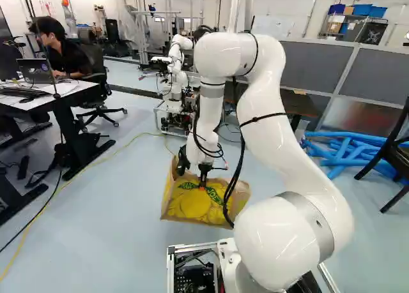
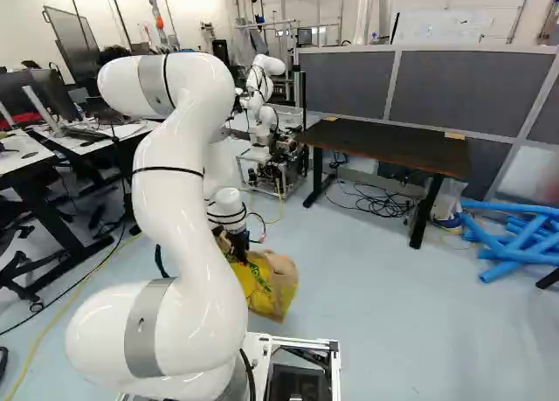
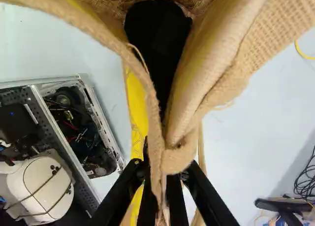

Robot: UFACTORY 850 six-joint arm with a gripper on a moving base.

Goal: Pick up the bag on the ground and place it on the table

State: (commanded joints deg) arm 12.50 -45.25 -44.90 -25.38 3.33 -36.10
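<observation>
Here we are: pale blue floor (image 2: 367, 322) all round, and a grey partition (image 2: 480, 95) running across behind. My white arm (image 1: 268, 108) swings up from its base joint, bends over and reaches down ahead of my base (image 2: 306, 340). Beyond the bag, at the right of the right base view, stands the dark table (image 2: 393, 146), well apart from it, black wires (image 2: 384, 204) tangled beneath. Another robot (image 2: 262, 95) rises beside the table's far end, and over by the partition lies a heap of blue tubes (image 2: 496, 273).

And there's the bag (image 1: 192, 203)! Yellow and tan, coarse cloth, green lettering on its side, down low just ahead of my base; whether its bottom touches the floor, I can't tell. Right above it comes my gripper (image 1: 202, 182), pointing down, and the wrist view has the close-up: two black fingers (image 3: 129, 189) pinching the bag's tan rim from both sides, folds of cloth bunched between them. Smallest of all, a thin yellow cable (image 2: 86, 282) trails over the floor.
</observation>
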